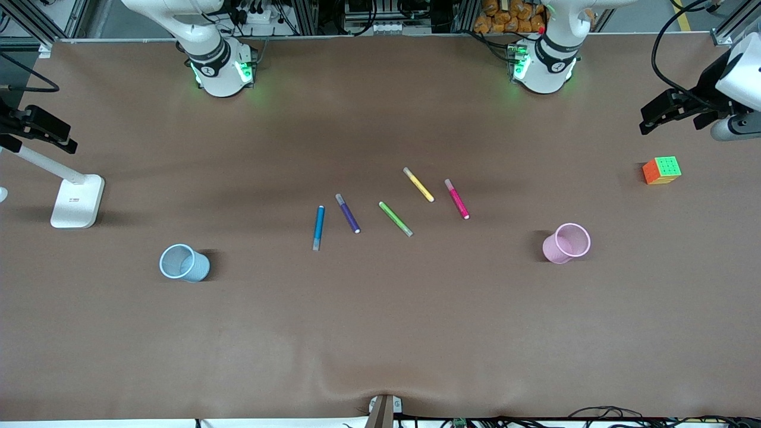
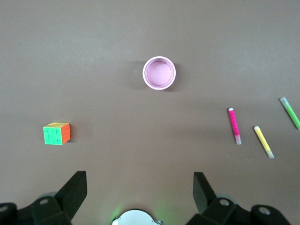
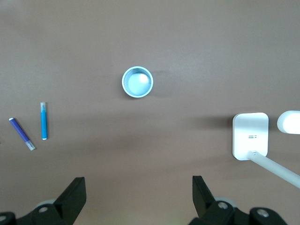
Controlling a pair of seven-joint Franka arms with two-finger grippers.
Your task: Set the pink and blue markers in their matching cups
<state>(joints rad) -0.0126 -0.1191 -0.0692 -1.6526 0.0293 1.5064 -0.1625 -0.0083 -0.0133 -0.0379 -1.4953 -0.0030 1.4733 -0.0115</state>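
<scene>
Progress: I judge nothing done yet, both cups empty.
Pink marker [image 1: 457, 199]: lying mid-table, toward the left arm's end.
Blue marker [image 1: 318, 227]: lying mid-table, beside the purple pen [image 1: 348, 213].
Pink cup [image 1: 566, 243]: upright, toward the left arm's edge.
Blue cup [image 1: 184, 262]: upright, toward the right arm's edge.
Left gripper [image 2: 139, 187]: jaws spread, empty, high over its end.
Right gripper [image 3: 138, 187]: jaws spread, empty, high over its end.
Left to do: I've got both pickups and both drops.
</scene>
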